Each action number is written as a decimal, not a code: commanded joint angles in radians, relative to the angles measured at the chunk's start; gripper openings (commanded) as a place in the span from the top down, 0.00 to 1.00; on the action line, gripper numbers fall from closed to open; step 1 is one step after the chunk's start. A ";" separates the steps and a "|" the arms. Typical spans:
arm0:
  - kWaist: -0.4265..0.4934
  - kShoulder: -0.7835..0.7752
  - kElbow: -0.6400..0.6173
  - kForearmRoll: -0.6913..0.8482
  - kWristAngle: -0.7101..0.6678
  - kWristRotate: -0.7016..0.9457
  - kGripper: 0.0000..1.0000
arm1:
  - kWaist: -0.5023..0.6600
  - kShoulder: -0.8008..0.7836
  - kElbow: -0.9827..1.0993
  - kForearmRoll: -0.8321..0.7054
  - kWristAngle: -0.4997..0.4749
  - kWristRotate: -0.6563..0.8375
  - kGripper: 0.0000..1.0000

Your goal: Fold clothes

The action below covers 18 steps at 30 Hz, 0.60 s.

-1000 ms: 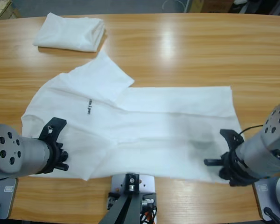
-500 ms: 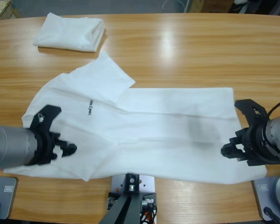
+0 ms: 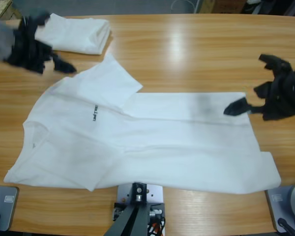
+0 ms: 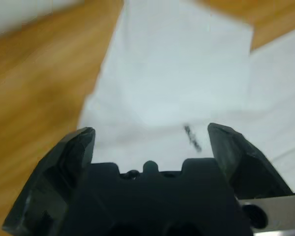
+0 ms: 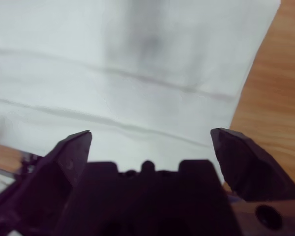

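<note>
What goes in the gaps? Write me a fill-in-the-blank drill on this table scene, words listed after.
1. The spread T-shirt lies flat on the wooden table, with ____ gripper holding it.
2. The folded T-shirt sits near the table's far ____ corner in the high view.
3. The jaws of the left gripper and of the right gripper stand ____.
4. The small dark print is on the ____ T-shirt.

Missing words: neither; left; open; spread
</note>
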 commanded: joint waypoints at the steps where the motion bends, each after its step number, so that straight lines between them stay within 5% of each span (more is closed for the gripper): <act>1: 0.078 0.297 -0.389 0.159 -0.123 0.136 0.20 | -0.051 0.088 -0.010 -0.044 0.049 -0.044 0.00; 3: 0.081 0.388 -0.507 0.222 -0.138 0.172 0.12 | -0.051 0.098 -0.009 -0.059 0.052 -0.043 0.00; 7: 0.091 0.539 -0.698 0.332 -0.143 0.182 0.13 | -0.051 0.135 -0.008 -0.081 0.051 -0.045 0.00; 18: 0.103 0.749 -0.917 0.435 -0.122 0.236 0.17 | -0.073 0.196 -0.001 -0.123 0.050 -0.085 0.00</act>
